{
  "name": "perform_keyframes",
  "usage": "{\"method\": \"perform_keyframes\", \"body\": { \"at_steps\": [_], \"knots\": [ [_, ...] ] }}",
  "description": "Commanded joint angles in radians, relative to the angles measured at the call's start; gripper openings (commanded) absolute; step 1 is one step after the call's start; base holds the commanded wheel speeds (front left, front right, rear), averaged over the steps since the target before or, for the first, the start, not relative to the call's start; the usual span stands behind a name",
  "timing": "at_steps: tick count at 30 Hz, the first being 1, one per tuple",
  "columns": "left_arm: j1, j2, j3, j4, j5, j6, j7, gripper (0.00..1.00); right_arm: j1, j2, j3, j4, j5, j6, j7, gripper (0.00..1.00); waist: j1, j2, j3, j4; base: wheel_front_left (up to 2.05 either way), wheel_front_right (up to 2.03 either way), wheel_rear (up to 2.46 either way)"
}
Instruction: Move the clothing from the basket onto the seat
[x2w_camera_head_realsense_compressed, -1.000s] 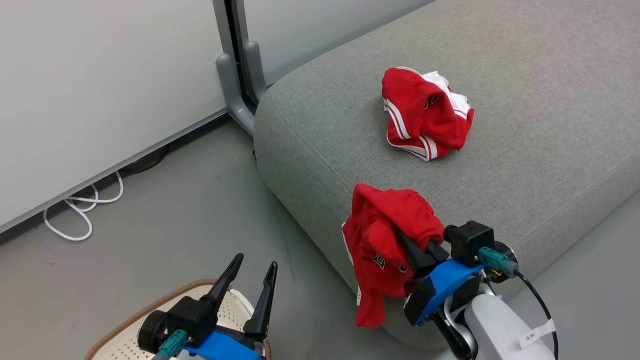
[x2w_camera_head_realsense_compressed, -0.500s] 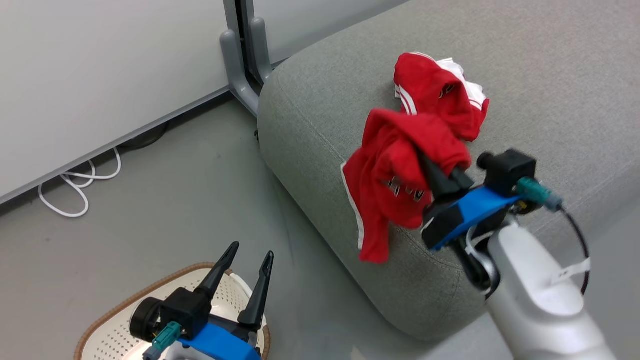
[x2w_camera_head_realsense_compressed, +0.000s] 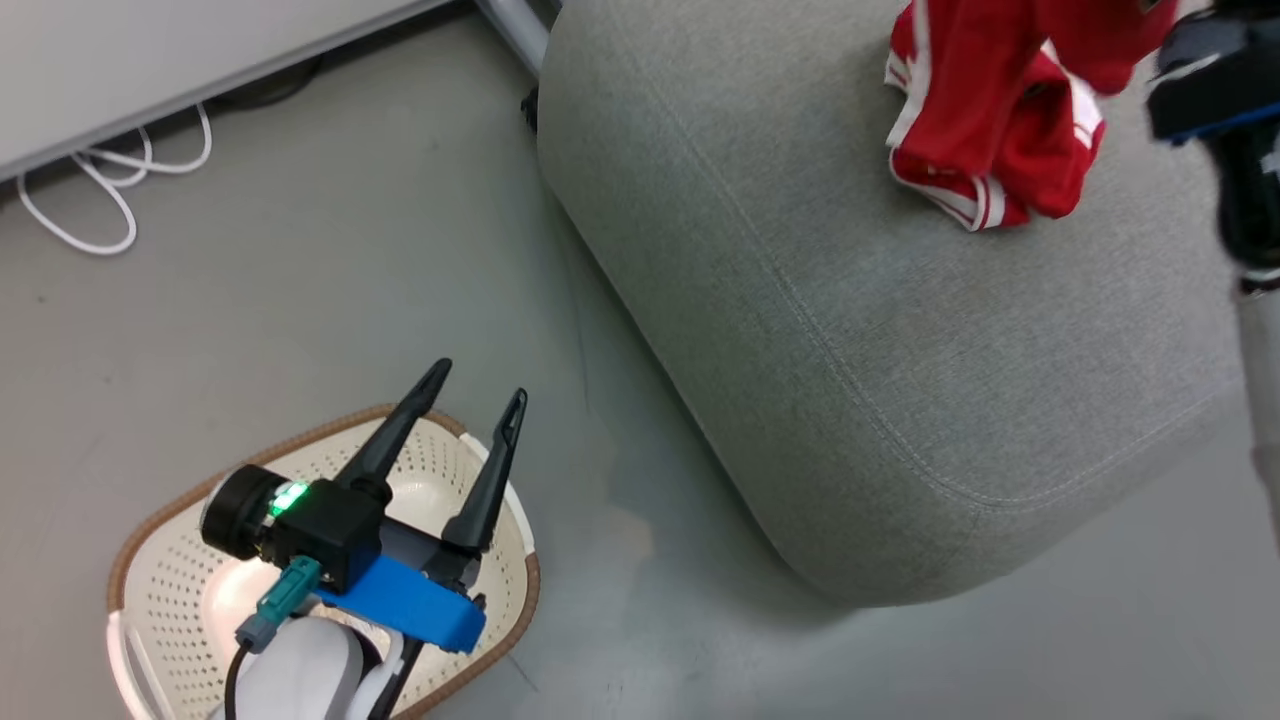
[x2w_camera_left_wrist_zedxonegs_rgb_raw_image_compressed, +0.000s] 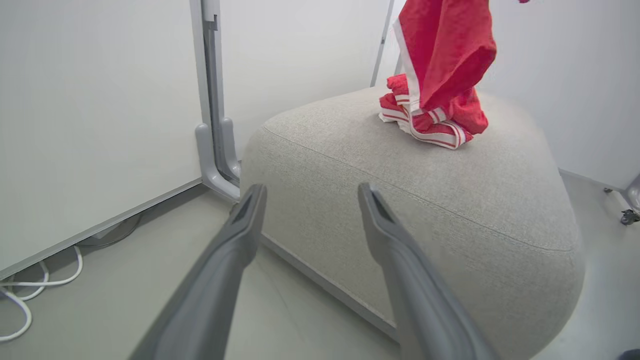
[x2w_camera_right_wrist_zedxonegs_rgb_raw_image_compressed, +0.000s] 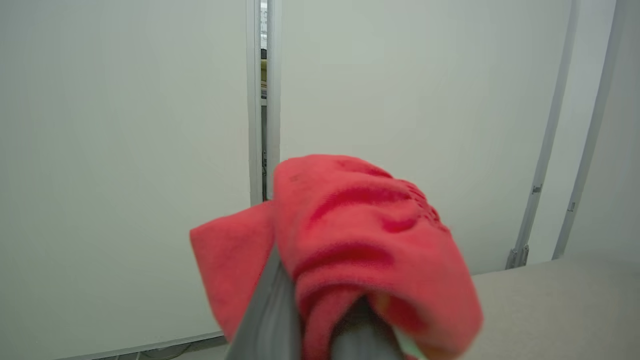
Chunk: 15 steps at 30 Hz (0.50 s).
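Item 1: held red garment (x2w_camera_left_wrist_zedxonegs_rgb_raw_image_compressed: 445, 45), bunched over the right gripper (x2w_camera_right_wrist_zedxonegs_rgb_raw_image_compressed: 320, 305), whose fingers are clamped together on it. It hangs above the grey seat (x2w_camera_head_realsense_compressed: 800, 300).
Item 2: striped red garment (x2w_camera_left_wrist_zedxonegs_rgb_raw_image_compressed: 435, 127), crumpled on the seat's top, back from its near rounded corner.
Item 3: perforated basket (x2w_camera_head_realsense_compressed: 130, 560) on the floor beside the seat's near corner.
Item 4: left gripper (x2w_camera_head_realsense_compressed: 479, 381), fingers spread apart, holding nothing, above the basket.

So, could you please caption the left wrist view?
Open left gripper faces the seat, with a hanging garment above a lying garment.
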Motion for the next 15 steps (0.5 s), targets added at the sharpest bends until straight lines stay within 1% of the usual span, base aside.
{"method": "perform_keyframes", "body": {
  "at_steps": [1, 6, 10, 12, 15],
  "knots": [
    [-0.022, 0.009, 0.007, -0.007, 0.005, -0.001, -0.003, 1.00, -0.021, -0.011, -0.012, -0.003, -0.009, 0.000, -0.007, 0.00, -0.0001, 0.0000, 0.075, 0.030, 0.00, 0.00, 0.00],
    [-0.056, 0.049, 0.021, -0.066, 0.017, -0.001, -0.003, 1.00, -0.094, -0.081, -0.130, -0.020, -0.074, 0.000, -0.033, 0.00, -0.0001, 0.0000, 0.207, 0.053, 0.00, 0.00, 0.00],
    [-0.092, 0.077, 0.020, -0.111, 0.023, -0.001, 0.001, 1.00, -0.098, -0.117, -0.209, 0.009, -0.114, 0.000, -0.061, 0.00, -0.0001, 0.0000, 0.294, 0.079, 0.00, 0.00, 0.00],
    [-0.112, 0.091, 0.016, -0.127, 0.026, -0.001, 0.003, 1.00, -0.088, -0.123, -0.237, 0.040, -0.127, 0.000, -0.071, 0.00, -0.0001, 0.0000, 0.328, 0.089, 0.00, 0.00, 0.00],
    [-0.135, 0.104, 0.022, -0.150, 0.035, -0.001, 0.004, 1.00, -0.075, -0.106, -0.258, 0.093, -0.147, 0.000, -0.089, 0.00, -0.0001, 0.0000, 0.368, 0.094, 0.00, 0.00, 0.00]
  ]
}}
